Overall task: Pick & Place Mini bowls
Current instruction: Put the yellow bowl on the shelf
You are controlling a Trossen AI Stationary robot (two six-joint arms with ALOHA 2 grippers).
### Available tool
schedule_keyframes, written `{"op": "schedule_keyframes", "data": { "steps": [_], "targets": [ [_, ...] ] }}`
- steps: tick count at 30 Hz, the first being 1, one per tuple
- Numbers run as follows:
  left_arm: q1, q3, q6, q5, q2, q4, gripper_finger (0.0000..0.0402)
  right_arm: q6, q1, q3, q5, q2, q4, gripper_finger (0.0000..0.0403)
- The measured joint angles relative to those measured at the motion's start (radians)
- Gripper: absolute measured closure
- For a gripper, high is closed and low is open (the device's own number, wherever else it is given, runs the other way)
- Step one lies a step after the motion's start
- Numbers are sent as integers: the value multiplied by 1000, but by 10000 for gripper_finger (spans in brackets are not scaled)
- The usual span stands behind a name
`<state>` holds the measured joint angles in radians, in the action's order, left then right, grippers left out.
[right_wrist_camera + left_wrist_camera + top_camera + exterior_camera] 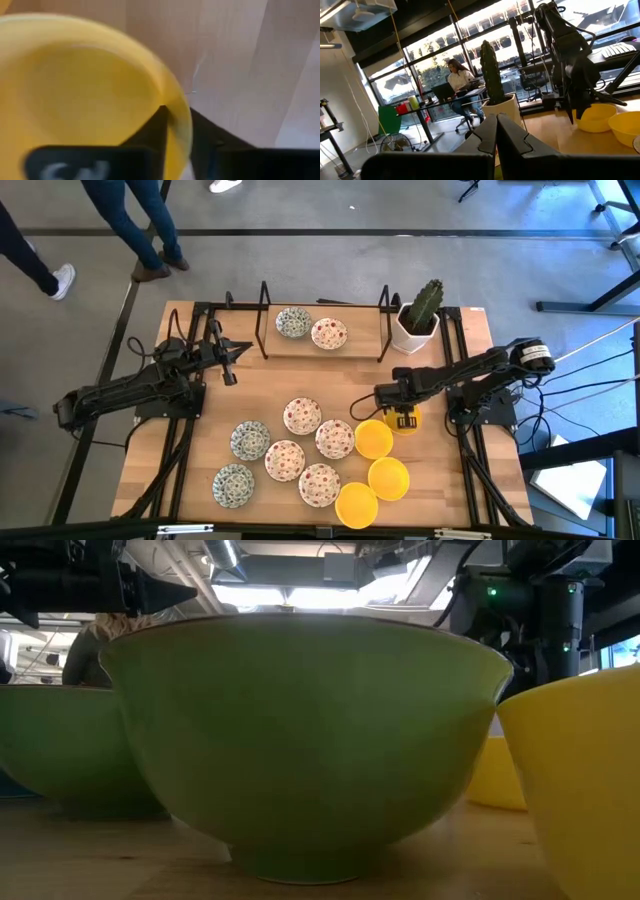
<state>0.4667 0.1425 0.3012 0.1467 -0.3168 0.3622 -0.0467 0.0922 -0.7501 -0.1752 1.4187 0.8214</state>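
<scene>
The right gripper (405, 420) is down near the right edge of the desk (440, 480), its two fingers pinching the rim of a yellow bowl (85, 95): in the right wrist view one dark finger sits inside the rim and the other outside, the wall of the bowl between them. From above that bowl is mostly hidden under the gripper, so whether it is lifted off the wood I can't really say. The left gripper (228, 358) waits near the left edge, fingers pressed together and holding nothing. As for progress, two bowls already sit on the raised rack (322, 354) at the far edge of the desk, a green-blue patterned bowl (293, 322) and a red-speckled bowl (329, 333) side by side (the cactus pot (416, 325) in the far right corner is just scenery). Judging by that, the rack looks to be the drop-off, and the job is barely started. Left behind at the near edge are three more yellow bowls (373, 438), four speckled bowls (302, 416) and two patterned bowls (249, 439), clustered closely, several touching. So about ten remain, counting the one in the grip.
</scene>
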Motion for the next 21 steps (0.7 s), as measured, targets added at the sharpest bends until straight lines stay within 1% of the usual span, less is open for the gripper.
{"op": "schedule_keyframes", "data": {
  "steps": [1, 2, 3, 7, 10, 13, 17, 21],
  "targets": [
    [0, 0, 0, 0, 0, 0, 398, 3, -2, -1, 6, -3, 4, 373],
    [0, 0, 0, 0, 0, 0, 398, 6, -5, -2, 9, -5, 5, 385],
    [0, 0, 0, 0, 0, 0, 398, 6, -8, -2, 6, -5, 5, 389],
    [0, 0, 0, 0, 0, 0, 398, 6, -24, -2, 3, -12, 10, 382],
    [0, 0, 0, 0, 0, 0, 398, 19, -35, 0, -5, -49, 16, 394],
    [0, 0, 0, 0, 0, 0, 398, 26, -47, 0, -33, -117, 16, 396],
    [0, 0, 0, 0, 0, 0, 398, 31, -50, 2, -119, -248, 13, 398],
    [0, 0, 0, 0, 0, -1, 398, 32, -50, 2, -124, -414, -37, 399]
  ]
}}
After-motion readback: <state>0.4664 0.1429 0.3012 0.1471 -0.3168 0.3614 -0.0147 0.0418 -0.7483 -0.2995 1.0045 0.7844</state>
